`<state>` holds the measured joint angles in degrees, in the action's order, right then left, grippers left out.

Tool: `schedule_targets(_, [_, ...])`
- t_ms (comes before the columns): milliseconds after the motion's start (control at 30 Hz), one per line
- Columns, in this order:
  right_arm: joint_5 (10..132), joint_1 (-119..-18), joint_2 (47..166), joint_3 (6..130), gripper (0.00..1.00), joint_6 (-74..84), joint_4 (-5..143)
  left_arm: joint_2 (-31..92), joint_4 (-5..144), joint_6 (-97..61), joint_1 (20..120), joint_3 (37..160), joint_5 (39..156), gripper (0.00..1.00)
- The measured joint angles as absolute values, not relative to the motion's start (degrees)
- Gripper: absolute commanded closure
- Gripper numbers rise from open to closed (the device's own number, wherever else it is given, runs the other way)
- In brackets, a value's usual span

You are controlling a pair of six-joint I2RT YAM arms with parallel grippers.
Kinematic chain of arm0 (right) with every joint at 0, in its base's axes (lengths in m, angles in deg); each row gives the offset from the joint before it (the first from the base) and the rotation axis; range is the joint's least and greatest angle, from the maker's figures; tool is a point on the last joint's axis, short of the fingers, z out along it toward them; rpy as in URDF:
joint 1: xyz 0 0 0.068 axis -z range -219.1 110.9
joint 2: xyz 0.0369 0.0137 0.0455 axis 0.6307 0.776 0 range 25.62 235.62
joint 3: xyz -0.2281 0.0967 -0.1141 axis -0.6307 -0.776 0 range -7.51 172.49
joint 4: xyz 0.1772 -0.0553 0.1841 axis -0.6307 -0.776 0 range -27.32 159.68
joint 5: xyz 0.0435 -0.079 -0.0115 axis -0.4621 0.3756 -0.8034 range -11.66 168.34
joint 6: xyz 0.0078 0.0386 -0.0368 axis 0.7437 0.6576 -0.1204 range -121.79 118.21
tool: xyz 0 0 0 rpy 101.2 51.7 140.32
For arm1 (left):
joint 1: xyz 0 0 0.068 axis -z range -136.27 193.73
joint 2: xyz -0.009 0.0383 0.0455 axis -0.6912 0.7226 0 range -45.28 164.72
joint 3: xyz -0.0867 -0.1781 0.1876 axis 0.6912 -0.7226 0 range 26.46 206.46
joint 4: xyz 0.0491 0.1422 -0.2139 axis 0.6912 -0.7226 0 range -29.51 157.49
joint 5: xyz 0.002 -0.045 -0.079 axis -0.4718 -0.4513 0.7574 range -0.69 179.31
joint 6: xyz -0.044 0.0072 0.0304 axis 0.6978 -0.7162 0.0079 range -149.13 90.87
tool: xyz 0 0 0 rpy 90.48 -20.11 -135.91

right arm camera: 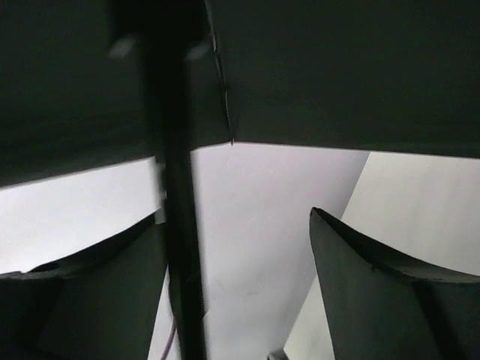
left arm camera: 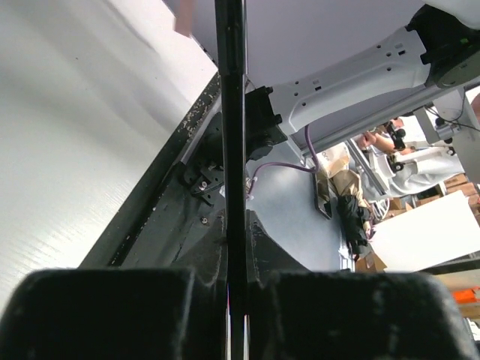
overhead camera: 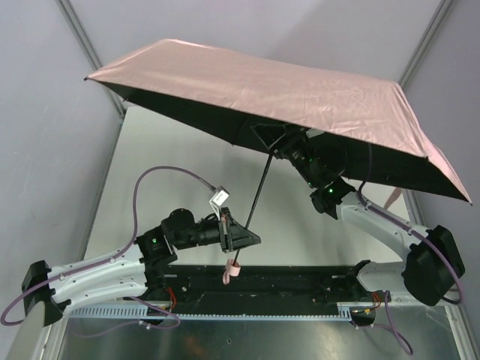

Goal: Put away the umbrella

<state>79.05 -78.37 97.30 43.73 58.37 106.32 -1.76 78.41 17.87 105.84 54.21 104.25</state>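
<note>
**Open pink umbrella held over a white tabletop**

At the far left, a pale grey wall (overhead camera: 45, 150) and a slanting metal post (overhead camera: 90, 45) close in a plain, matte white tabletop (overhead camera: 172, 157). The left arm (overhead camera: 97, 274) reaches low across from the near-left corner, with a purple cable (overhead camera: 161, 171) looping above it.

The left fingers (left arm camera: 112, 315) are clenched on the thin black shaft (overhead camera: 255, 199) of the umbrella (overhead camera: 247, 82), low down. They sit just above the small pink handle (overhead camera: 231, 270), which shows with its strap against the black rail (overhead camera: 300, 281) along the near edge. In the left wrist view the shaft runs straight up out of the pinch between the two dark pads.

From there the shaft leans up and to the right into the canopy (overhead camera: 337, 112). The canopy is spread wide, pink on top and dark beneath. It is tilted and hangs in the air above the middle and right of the tabletop.

The right fingers (right arm camera: 375, 292) are up under the canopy beside the top of the shaft. The right wrist view shows them parted, with the blurred shaft close against one finger and a wide gap to the other. Whether that finger touches the shaft cannot be told.

The right arm (overhead camera: 390, 232) climbs to them from the near-right corner. Behind it stand a second post (overhead camera: 429, 41) and more pale wall. Past the table's edge, the left wrist view shows clutter (left arm camera: 352, 202) in the room beyond.
</note>
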Motion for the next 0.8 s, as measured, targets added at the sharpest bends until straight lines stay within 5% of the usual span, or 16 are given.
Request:
schedule_targets(300, [83.79,-75.22,100.53,44.06,0.15,64.25,114.76,-2.3,83.35,21.5,105.88,50.88,104.79,1.0])
schedule_targets(800, [89.5,-70.35,101.08,44.39,0.38,68.78,119.91,-2.96,89.43,27.45,105.88,46.78,102.72,1.0])
